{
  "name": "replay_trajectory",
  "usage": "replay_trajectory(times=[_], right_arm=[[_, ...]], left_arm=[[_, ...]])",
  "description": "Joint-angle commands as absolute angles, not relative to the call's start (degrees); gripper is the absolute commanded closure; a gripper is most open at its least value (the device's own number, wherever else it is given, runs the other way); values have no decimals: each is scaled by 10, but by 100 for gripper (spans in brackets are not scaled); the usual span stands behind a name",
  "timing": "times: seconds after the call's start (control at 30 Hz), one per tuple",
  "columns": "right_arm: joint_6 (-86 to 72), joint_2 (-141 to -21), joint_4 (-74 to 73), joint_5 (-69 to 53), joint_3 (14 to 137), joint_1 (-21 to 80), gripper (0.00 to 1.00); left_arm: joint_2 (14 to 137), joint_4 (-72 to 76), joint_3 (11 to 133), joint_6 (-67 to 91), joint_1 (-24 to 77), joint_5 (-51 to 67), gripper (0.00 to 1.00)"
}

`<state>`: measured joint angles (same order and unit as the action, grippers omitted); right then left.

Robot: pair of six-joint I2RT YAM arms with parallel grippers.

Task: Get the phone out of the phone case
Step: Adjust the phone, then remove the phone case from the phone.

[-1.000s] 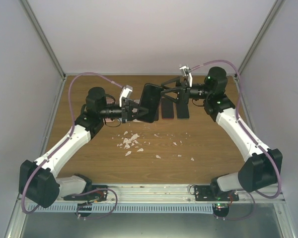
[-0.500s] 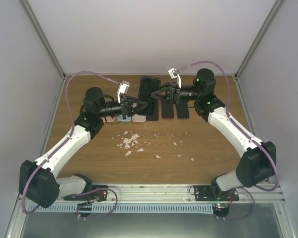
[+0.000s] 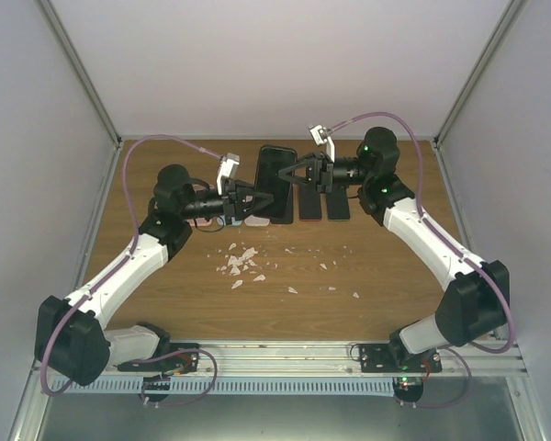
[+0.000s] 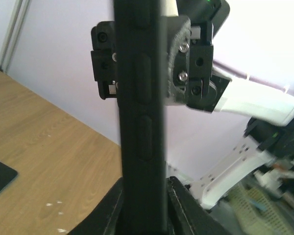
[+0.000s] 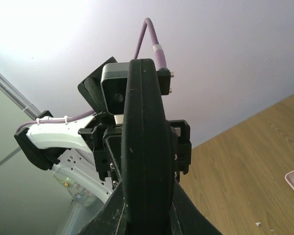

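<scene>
At the far middle of the table [image 3: 376,276], toward twelve o'clock from where my arms are bolted, the phone case [image 3: 274,181] hangs in the air between both grippers. It is a dark slab lifted clear of the wood. From overhead I cannot separate the phone from its case; they read as one black piece.

The left gripper [image 3: 257,198] comes in from about eight o'clock of the case and its fingers are clamped on the lower edge. On the left wrist camera the case [image 4: 139,122] stands upright and edge-on, its raised side buttons facing the lens, with my fingers [image 4: 110,210] pressed against both sides at the bottom.

The right gripper [image 3: 294,174] comes in from about three o'clock and is likewise closed on the case. Its wrist camera shows the rounded edge [image 5: 144,147] rising between the fingers [image 5: 183,213], with the left gripper's camera block just behind it.

Two spare phones [image 3: 323,204] lie flat on the wood at about four o'clock of the held case. White crumbs [image 3: 241,262] are scattered at about seven o'clock, well apart from it.
</scene>
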<state>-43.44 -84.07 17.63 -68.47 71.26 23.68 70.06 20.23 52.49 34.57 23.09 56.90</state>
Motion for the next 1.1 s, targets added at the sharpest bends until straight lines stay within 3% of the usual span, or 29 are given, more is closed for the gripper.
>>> replay_trajectory(times=[0.0, 0.17, 0.23, 0.83, 1.07], right_arm=[[-450, -839, 191, -688, 734, 221, 100], [-452, -816, 192, -696, 728, 189, 100], [-456, -808, 198, -700, 725, 178, 100], [-521, -778, 271, -715, 693, 156, 99], [-521, -780, 272, -712, 687, 156, 100]], left_arm=[[690, 152, 567, 249, 226, 582, 72], [691, 31, 608, 127, 216, 596, 53], [690, 17, 608, 112, 212, 603, 49], [713, 18, 614, 105, 210, 579, 58], [708, 48, 601, 120, 212, 633, 50]])
